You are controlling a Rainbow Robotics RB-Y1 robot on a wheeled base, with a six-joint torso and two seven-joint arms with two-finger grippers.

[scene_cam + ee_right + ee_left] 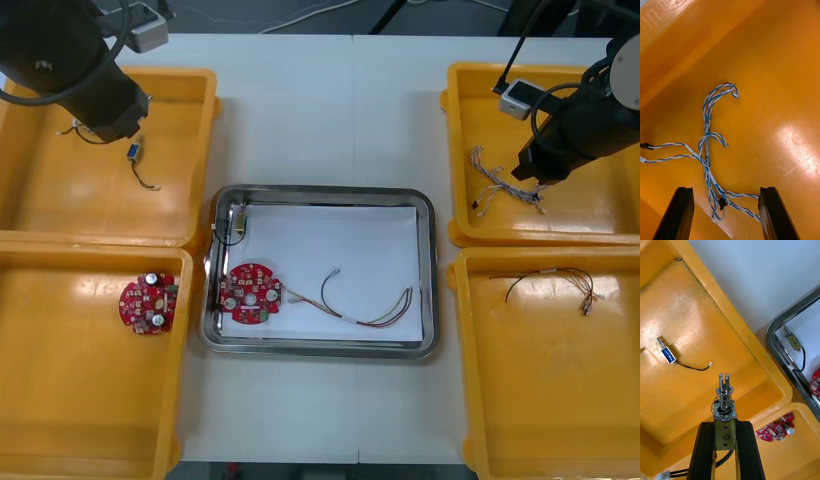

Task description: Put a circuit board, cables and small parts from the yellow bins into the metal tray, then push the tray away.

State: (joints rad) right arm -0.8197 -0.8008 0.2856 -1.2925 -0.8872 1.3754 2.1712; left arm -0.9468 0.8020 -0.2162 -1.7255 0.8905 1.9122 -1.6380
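My left gripper (725, 423) is shut on a small metal part (724, 390) with a spring and a black wire, held above the far left yellow bin (60, 200). My right gripper (725, 189) is open low inside the far right yellow bin (600, 210). Its fingers (679, 210) stand either side of the twisted blue and white cable (709, 150) lying on the bin floor. The metal tray (320, 192), white inside, holds a round red circuit board (250, 293), a red and yellow cable (370, 305) and a small metal part (238, 218) with a black wire.
Another small metal part (134, 152) with a blue body lies in the far left bin. A second red circuit board (149, 303) sits in the near left bin. A black cable (550, 280) lies in the near right bin (560, 400).
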